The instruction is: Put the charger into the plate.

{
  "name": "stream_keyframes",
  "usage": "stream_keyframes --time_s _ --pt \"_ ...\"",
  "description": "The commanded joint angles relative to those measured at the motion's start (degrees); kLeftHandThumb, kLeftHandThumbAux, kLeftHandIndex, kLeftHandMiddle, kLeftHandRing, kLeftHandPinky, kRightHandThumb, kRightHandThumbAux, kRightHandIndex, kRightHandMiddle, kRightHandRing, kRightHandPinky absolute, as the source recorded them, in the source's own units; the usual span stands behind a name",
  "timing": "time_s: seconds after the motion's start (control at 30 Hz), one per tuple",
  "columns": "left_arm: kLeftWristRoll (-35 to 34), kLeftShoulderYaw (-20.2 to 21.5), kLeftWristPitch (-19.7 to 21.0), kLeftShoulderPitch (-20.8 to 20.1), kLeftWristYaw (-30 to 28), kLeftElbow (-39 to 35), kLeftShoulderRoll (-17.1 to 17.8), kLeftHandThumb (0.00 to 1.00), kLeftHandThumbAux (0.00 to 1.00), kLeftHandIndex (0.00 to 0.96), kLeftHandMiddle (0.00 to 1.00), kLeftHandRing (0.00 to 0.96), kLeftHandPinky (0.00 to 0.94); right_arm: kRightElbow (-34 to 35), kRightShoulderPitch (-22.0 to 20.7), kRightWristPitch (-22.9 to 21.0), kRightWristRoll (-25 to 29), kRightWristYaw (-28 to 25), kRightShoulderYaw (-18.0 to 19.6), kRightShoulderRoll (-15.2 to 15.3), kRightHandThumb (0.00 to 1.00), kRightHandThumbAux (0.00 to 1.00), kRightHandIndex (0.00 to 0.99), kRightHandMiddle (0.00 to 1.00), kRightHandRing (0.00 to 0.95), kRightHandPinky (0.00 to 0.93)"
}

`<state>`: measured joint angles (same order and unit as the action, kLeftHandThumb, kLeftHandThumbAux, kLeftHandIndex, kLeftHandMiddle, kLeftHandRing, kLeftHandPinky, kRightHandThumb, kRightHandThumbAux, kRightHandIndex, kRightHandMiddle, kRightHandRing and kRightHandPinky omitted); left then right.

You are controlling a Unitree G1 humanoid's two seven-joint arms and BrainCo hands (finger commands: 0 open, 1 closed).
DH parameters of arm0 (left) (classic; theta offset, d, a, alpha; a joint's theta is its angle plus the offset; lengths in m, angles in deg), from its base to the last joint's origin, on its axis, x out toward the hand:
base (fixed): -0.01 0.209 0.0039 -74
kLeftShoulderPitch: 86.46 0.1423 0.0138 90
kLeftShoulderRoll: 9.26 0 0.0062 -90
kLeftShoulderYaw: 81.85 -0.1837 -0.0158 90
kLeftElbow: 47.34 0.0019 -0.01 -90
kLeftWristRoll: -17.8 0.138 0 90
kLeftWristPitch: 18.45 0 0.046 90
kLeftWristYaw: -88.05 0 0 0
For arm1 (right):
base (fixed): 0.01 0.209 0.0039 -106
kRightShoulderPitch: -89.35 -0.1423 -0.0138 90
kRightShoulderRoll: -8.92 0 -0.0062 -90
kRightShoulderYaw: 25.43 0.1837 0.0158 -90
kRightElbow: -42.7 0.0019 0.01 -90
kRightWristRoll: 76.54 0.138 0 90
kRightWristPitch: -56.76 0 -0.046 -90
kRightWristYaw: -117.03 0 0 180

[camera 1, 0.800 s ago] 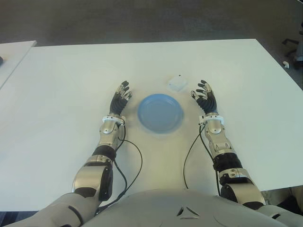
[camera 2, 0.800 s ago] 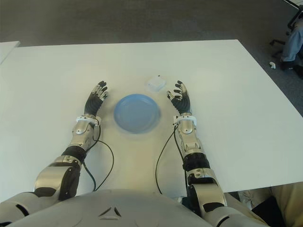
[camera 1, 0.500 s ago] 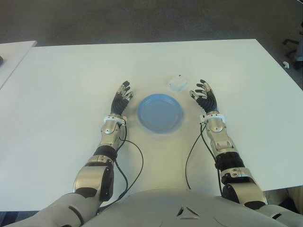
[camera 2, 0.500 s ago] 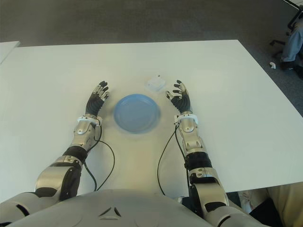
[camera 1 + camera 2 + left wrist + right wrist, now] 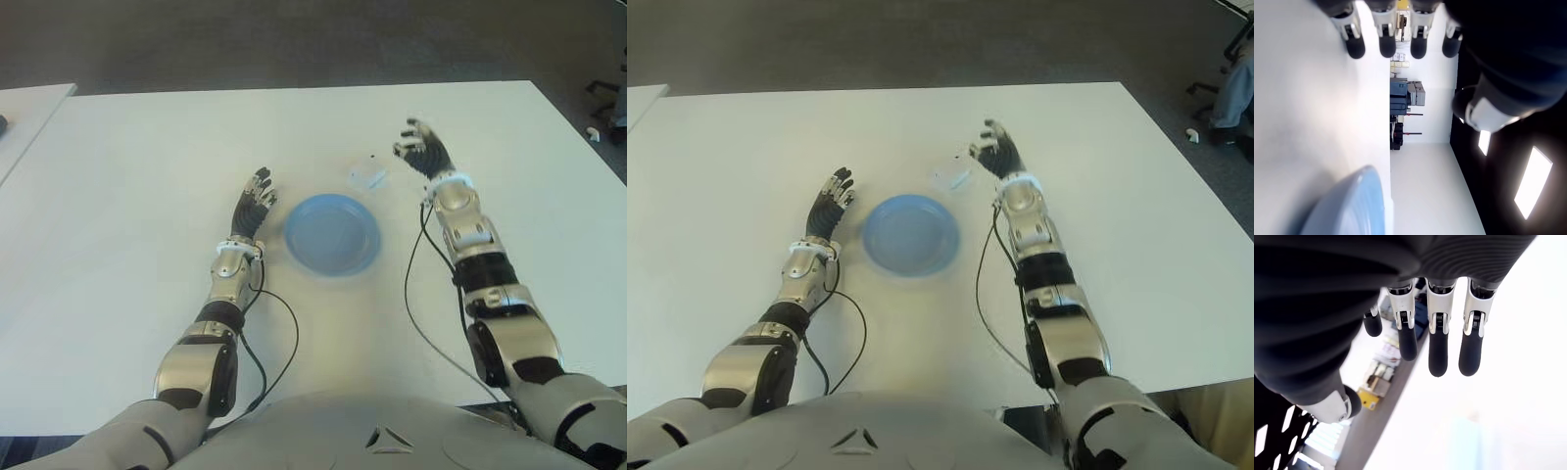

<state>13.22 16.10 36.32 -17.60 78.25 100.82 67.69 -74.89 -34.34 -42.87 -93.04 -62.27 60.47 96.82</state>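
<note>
White counter [image 5: 127, 196], wide, mostly bare. Blue plate [image 5: 331, 234] sits near centre, nothing in it. Charger [image 5: 368, 177], small white block, lies on counter just beyond plate's far-right edge, apart from the rim; looks blurred.

R hand [image 5: 421, 149] raised beyond and to the right of charger, close beside it, palm turned toward it. R fingers [image 5: 1439, 348] extended, slightly bent, thumb apart; nothing between them in wrist view. A pale blurred shape shows below the fingertips in that view, prob. the charger, not gripped. No fingertip touches it.

L hand [image 5: 254, 205] shows just left of plate, idle. L fingers [image 5: 1386, 40] straight and spread, holding nothing; plate rim visible close by in L wrist view.

Thin black cables [image 5: 269, 338] trail from both forearms across counter toward the body.
</note>
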Motion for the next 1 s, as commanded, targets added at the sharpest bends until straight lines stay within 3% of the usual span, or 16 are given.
stream_keyframes --time_s 0.03,0.3,0.4,0.57,0.7,1.0 --pt "0.3 -0.4 1.7 1.8 0.2 -0.1 -0.6 0.0 0.629 0.0 0.0 0.0 0.0 -3.9 -1.0 2.0 -2.0 1.4 -2.4 -0.3 0.523 0.618 0.048 0.198 0.262 0.328" --pt "0.5 -0.7 2.3 2.2 0.4 -0.8 -1.1 0.0 0.635 0.0 0.0 0.0 0.002 -21.0 -7.4 16.5 -10.7 12.5 -9.8 0.3 0.455 0.554 0.014 0.096 0.121 0.137" --pt "0.7 -0.8 2.2 2.4 0.6 -1.0 -1.3 0.0 0.635 0.0 0.0 0.0 0.0 -29.1 -10.9 19.9 -14.8 16.6 -13.3 0.4 0.402 0.471 0.004 0.031 0.039 0.045" --pt "1.0 -1.1 2.1 2.7 0.9 -1.4 -1.8 0.0 0.634 0.0 0.0 0.0 0.0 -36.4 -15.1 21.2 -17.3 18.3 -16.0 0.4 0.365 0.348 0.0 0.004 0.005 0.005" --pt "1.5 -1.5 1.5 3.3 1.4 -2.1 -2.2 0.0 0.632 0.0 0.0 0.0 0.0 -42.6 -19.2 18.7 -19.4 19.1 -18.5 -1.3 0.365 0.264 0.0 0.0 0.001 0.001" --pt "2.1 -2.2 0.8 4.3 2.7 -3.5 -2.8 0.0 0.623 0.0 0.0 0.0 0.0 -48.1 -21.6 14.5 -22.0 19.9 -22.4 -4.8 0.418 0.156 0.0 0.0 0.0 0.0"
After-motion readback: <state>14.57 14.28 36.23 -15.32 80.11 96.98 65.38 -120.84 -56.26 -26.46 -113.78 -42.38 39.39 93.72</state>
